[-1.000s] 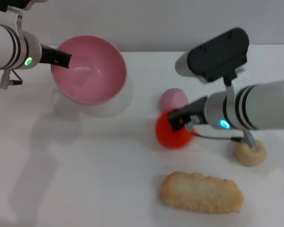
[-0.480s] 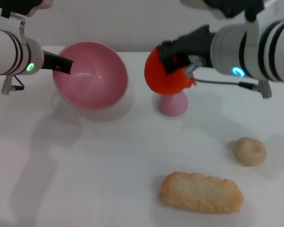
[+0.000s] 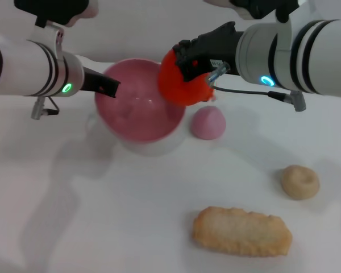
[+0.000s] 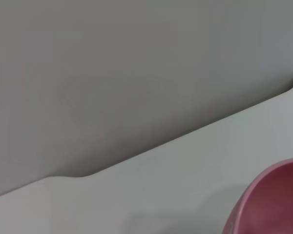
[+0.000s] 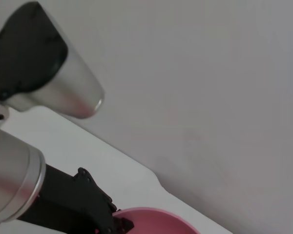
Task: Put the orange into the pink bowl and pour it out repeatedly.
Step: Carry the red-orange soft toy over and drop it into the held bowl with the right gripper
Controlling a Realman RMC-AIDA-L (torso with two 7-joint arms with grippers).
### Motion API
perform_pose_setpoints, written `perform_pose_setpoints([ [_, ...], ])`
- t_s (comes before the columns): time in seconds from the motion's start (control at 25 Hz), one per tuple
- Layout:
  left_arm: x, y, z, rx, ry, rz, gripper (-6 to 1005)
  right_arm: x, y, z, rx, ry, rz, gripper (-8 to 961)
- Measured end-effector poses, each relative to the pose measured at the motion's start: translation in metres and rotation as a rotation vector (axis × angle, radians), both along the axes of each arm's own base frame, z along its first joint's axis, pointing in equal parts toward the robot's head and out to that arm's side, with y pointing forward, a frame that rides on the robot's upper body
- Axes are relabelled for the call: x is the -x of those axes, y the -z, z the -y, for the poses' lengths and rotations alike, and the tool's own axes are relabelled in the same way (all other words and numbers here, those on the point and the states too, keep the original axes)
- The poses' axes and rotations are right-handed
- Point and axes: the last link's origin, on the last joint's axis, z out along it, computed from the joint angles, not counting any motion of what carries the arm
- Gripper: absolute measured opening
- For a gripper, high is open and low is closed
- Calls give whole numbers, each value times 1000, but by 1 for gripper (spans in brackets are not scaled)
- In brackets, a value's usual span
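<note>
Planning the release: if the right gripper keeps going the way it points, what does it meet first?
Probably the pink bowl. The right gripper holds the orange at the bowl's rim; depth unclear.

White table (image 3: 102,227) against plain grey wall (image 4: 112,58).

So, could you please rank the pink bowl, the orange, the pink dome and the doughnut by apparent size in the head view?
1. pink bowl
2. orange, raised in the right hand, so nearer the camera
3. pink dome and doughnut: look alike

The pink bowl (image 4: 278,204) is cut off by the left wrist view's edge; its right rim is partly hidden by the orange (image 3: 183,85) in the head view.
</note>
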Motion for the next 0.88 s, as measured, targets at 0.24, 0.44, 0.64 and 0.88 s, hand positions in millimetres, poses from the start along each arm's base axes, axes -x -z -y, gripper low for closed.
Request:
perform_pose_setpoints([
  [0.24,-4,1,-1,5,10,4,41,-6,9,-8,0,3,-10,107],
  [0.44,-9,2,-2,10,17,13,41,-9,18,-13,-2,-29,-14,117],
  [0.64,-9,3,-2,13,18,13,41,-6,21,-12,-3,-45,-28,126],
  [0.88,-9,2,-2,12,27,9,41,-8,20,-13,-15,-42,-43,287],
])
